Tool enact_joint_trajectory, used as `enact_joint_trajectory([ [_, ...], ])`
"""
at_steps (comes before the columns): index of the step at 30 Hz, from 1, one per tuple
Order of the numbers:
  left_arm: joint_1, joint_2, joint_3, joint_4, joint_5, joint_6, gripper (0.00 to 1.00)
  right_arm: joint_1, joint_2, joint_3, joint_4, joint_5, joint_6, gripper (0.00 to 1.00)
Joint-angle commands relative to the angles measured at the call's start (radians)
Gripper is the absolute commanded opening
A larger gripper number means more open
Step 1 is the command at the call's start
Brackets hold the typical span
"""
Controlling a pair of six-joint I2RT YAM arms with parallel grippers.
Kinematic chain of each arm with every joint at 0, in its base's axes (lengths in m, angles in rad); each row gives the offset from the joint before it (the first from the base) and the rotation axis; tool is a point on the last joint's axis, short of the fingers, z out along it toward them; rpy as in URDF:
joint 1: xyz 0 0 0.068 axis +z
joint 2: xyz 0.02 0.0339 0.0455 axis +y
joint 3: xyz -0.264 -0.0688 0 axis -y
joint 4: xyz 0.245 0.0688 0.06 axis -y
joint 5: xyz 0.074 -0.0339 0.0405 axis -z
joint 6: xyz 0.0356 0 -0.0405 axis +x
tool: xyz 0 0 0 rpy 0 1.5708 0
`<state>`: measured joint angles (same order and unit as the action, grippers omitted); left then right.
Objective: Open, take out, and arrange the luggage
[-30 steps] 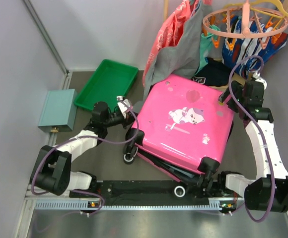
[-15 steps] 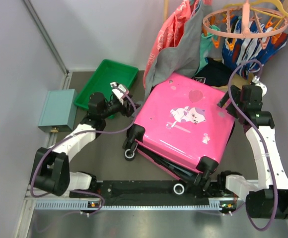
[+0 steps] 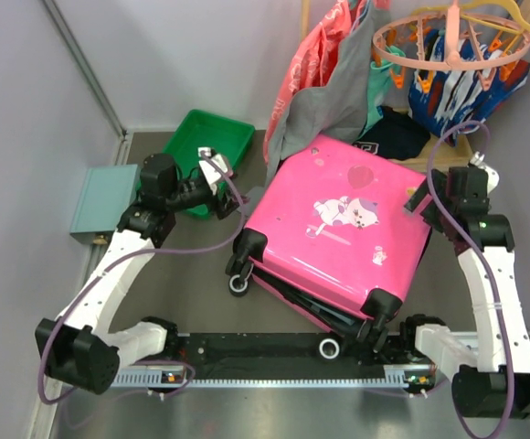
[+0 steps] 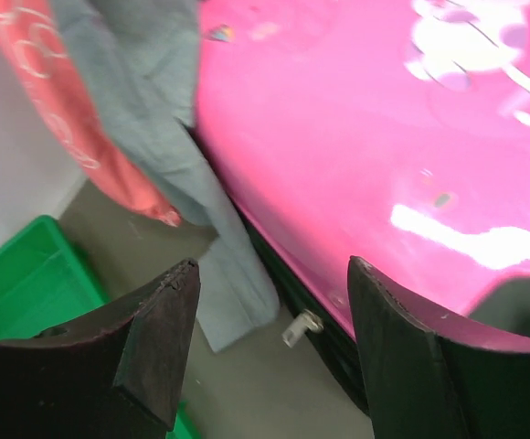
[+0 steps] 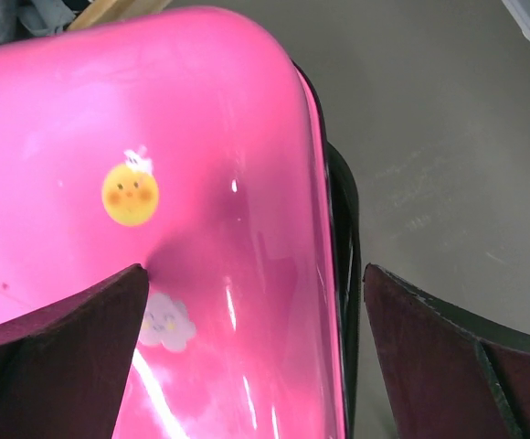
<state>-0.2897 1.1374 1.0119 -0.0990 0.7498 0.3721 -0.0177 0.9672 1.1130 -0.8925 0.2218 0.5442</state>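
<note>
The luggage (image 3: 338, 233) lies flat in the middle of the table (image 3: 183, 283). Its sticker side faces up and it is turned at a slant, with its far corner tucked under the hanging grey garment (image 3: 329, 91). Black wheels sit at its left and near corners, and a dark seam with a thin pink strip shows beneath the near-left edge.

The left arm folds back at the elbow near the front rail, and its forearm climbs toward the far left. The wrist is bent so the left gripper (image 3: 212, 178) points right at the suitcase's left side, hovering over the near corner of the green tray (image 3: 201, 137). Its fingers stand apart with nothing between them. From the wrist view, the gap in the left gripper (image 4: 272, 274) frames the pink shell's edge, a small metal zipper pull (image 4: 300, 326) and the drooping grey cloth. The teal box (image 3: 105, 201) sits just beside this arm's wrist.

The right arm bends sharply at the elbow near the front right, and its forearm rises along the right side, nearly straight. It bends at the wrist so the right gripper (image 3: 420, 197) points left at the suitcase's right edge. The jaws of the right gripper (image 5: 256, 274) gape wide, one finger over the pink shell and the other over bare table. I can't tell whether either finger touches the shell.
</note>
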Motion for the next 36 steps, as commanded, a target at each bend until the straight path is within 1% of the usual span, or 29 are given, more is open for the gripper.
enact_joint_trajectory([
  [1, -0.009, -0.041, 0.082, -0.425, 0.12, 0.235, 0.71, 0.013, -0.077, -0.034, -0.168, 0.007, 0.02, 0.99],
  [2, -0.012, -0.045, 0.091, -0.456, 0.12, 0.235, 0.72, 0.013, -0.093, -0.048, -0.161, -0.025, 0.022, 0.99],
  [4, -0.017, -0.051, 0.103, -0.513, 0.134, 0.222, 0.73, 0.013, -0.113, -0.077, -0.151, -0.039, 0.033, 0.99],
  [5, -0.023, -0.063, 0.099, -0.519, 0.138, 0.214, 0.75, 0.013, -0.113, -0.088, -0.126, -0.065, 0.036, 0.99],
  [6, -0.025, -0.074, 0.084, -0.519, 0.141, 0.19, 0.8, 0.013, -0.099, -0.113, -0.106, -0.088, 0.037, 0.99],
  [7, -0.029, -0.083, 0.074, -0.522, 0.144, 0.186, 0.91, 0.013, -0.091, -0.125, -0.094, -0.11, 0.045, 0.99],
  [8, -0.043, -0.102, 0.07, -0.533, 0.14, 0.18, 0.99, 0.012, -0.084, -0.134, -0.065, -0.151, 0.049, 0.99],
  [10, -0.055, -0.114, 0.062, -0.545, 0.119, 0.143, 0.99, 0.013, -0.074, -0.162, -0.043, -0.165, 0.072, 0.99],
  [13, -0.074, -0.12, 0.07, -0.579, 0.099, 0.084, 0.99, 0.013, -0.088, -0.186, -0.014, -0.124, 0.094, 0.99],
  [18, -0.14, -0.108, 0.044, -0.591, -0.059, -0.076, 0.99, 0.013, -0.091, -0.194, -0.009, -0.093, 0.086, 0.99],
  [19, -0.155, -0.102, 0.036, -0.593, -0.084, -0.088, 0.99, 0.013, -0.09, -0.194, -0.011, -0.088, 0.086, 0.99],
  [20, -0.189, -0.097, 0.031, -0.599, -0.152, -0.096, 0.99, 0.013, -0.085, -0.196, -0.011, -0.085, 0.086, 0.99],
  [22, -0.233, -0.079, 0.022, -0.607, -0.231, -0.11, 0.99, 0.013, -0.084, -0.197, -0.01, -0.084, 0.085, 0.99],
  [23, -0.282, -0.076, 0.021, -0.604, -0.262, -0.113, 0.99, 0.013, -0.082, -0.199, -0.011, -0.081, 0.086, 0.99],
  [24, -0.311, -0.068, 0.016, -0.605, -0.323, -0.128, 0.99, 0.013, -0.081, -0.199, -0.013, -0.078, 0.086, 0.99],
  [25, -0.342, -0.064, 0.014, -0.604, -0.352, -0.136, 0.99, 0.013, -0.079, -0.199, -0.014, -0.075, 0.086, 0.99],
  [26, -0.395, -0.062, 0.014, -0.604, -0.38, -0.134, 0.99, 0.013, -0.076, -0.199, -0.017, -0.068, 0.086, 0.99],
  [27, -0.413, -0.059, 0.016, -0.608, -0.429, -0.13, 0.99, 0.013, -0.078, -0.199, -0.016, -0.065, 0.085, 0.99],
  [28, -0.423, -0.054, 0.014, -0.61, -0.446, -0.119, 0.99, 0.013, -0.078, -0.2, -0.017, -0.064, 0.083, 0.99],
  [30, -0.431, -0.047, 0.002, -0.61, -0.475, -0.082, 0.99, 0.013, -0.073, -0.202, -0.016, -0.062, 0.08, 0.99],
  [31, -0.431, -0.036, -0.004, -0.611, -0.515, -0.069, 0.99, 0.013, -0.068, -0.202, -0.017, -0.062, 0.079, 0.99],
  [34, -0.433, -0.018, -0.058, -0.547, -0.59, 0.001, 0.99, 0.013, -0.061, -0.209, -0.007, -0.071, 0.076, 0.99],
  [36, -0.433, 0.001, -0.061, -0.531, -0.563, 0.008, 0.99, 0.012, -0.056, -0.229, 0.018, -0.099, 0.08, 0.99],
])
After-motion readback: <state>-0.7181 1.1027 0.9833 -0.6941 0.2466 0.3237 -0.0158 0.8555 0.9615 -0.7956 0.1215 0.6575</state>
